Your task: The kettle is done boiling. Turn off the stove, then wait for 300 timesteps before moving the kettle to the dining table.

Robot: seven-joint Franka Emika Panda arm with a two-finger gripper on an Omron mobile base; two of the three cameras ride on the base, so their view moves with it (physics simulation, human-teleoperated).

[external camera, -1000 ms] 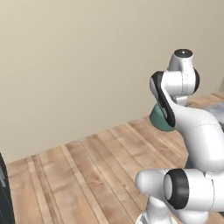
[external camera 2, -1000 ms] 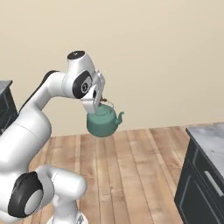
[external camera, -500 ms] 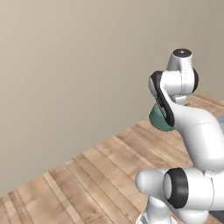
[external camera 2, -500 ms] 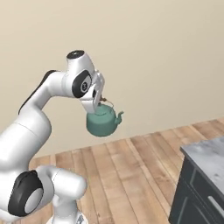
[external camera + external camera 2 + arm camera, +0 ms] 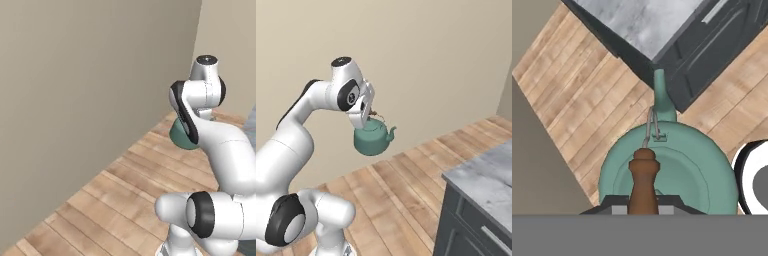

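- Teal kettle (image 5: 372, 140) hangs under the gripper (image 5: 368, 116) by its thin wire handle (image 5: 651, 124); jaws are pressed together on the handle, nothing else supports the pot.
- Kettle is clear of every surface, well above the wood plank floor (image 5: 406, 185). From the left base view just a sliver of its teal body (image 5: 181, 138) shows behind the forearm.
- Hand view looks straight down on the lid: brown wooden handle grip between the fingers, spout (image 5: 660, 95) pointing away from it toward a marble-topped dark cabinet (image 5: 677, 35).
- What changed over the last second: whole background slides in both base views. Floor boards and wall shift, a room corner comes into the left view, and the grey marble counter (image 5: 483, 182) grows larger at lower right of the right view.
- Arm pose and kettle position relative to the arm stay the same across those frames, so that's the base driving/turning, not the arm moving.
- My read: stove and wait steps are behind us; this is the carry leg toward the dining table.
- Can't tell whether the marble slab coming up beside the tool is the dining table or one of the narrower cabinets; no sink or tap visible on it here.
- Risk: kettle dangles on a thin pivoting handle, so it could swing while the base turns. Spout is level right now, no visible tilt.
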